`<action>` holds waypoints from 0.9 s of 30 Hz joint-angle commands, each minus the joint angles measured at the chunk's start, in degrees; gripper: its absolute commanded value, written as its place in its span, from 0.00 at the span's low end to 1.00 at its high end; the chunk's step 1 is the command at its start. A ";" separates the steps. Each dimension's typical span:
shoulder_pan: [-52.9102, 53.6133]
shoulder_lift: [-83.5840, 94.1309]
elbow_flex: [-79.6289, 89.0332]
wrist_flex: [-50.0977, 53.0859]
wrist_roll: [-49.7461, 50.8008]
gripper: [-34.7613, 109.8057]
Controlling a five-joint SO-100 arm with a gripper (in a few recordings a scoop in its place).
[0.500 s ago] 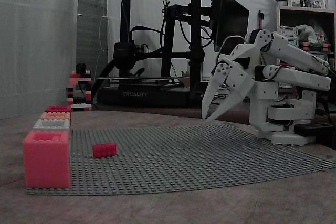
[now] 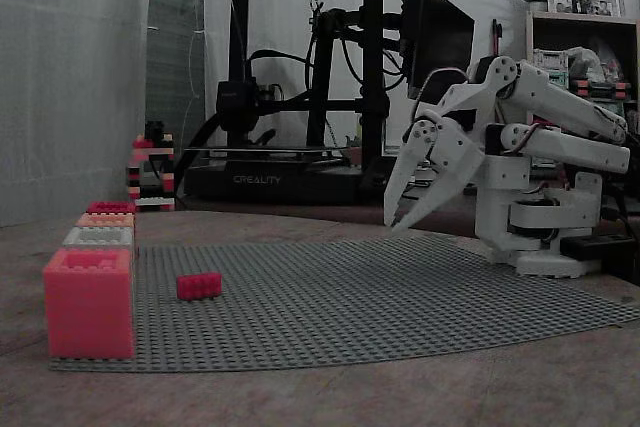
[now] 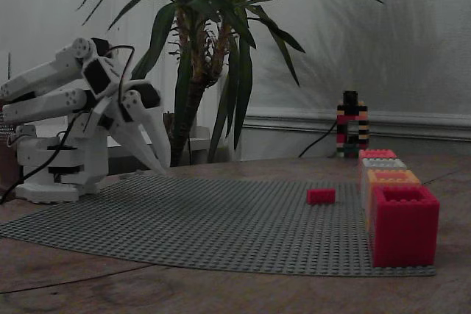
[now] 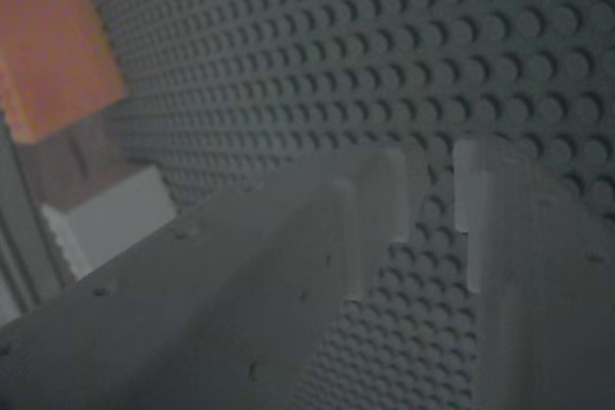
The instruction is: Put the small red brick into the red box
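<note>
The gripper (image 2: 397, 222) hangs empty above the baseplate (image 2: 400, 297), fingers closed, because the small red brick (image 2: 198, 286) lies well ahead, just beside the red box (image 2: 88, 302).

A grey studded baseplate (image 2: 380, 292) covers the wooden table (image 2: 330, 397) in both fixed views. Behind the front box along the plate's edge sits a row of boxes: orange (image 3: 392, 176), grey-white (image 3: 383, 163) and red (image 3: 377, 154). Past them a stack of mixed-colour bricks (image 3: 351, 125) stands upright. A black Creality 3D printer (image 2: 300, 87) is at the back in a fixed view, with a shelf (image 2: 580, 47) holding picture frames. A large potted palm (image 3: 210, 42) rises behind the plate.
</note>
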 commanded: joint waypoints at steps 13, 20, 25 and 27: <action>-1.32 0.70 0.00 1.58 0.88 0.24; -1.67 0.70 -0.44 -2.20 2.11 0.24; -3.43 -5.27 -10.72 -5.98 0.53 0.24; -3.96 -13.89 -16.61 -7.91 -0.53 0.24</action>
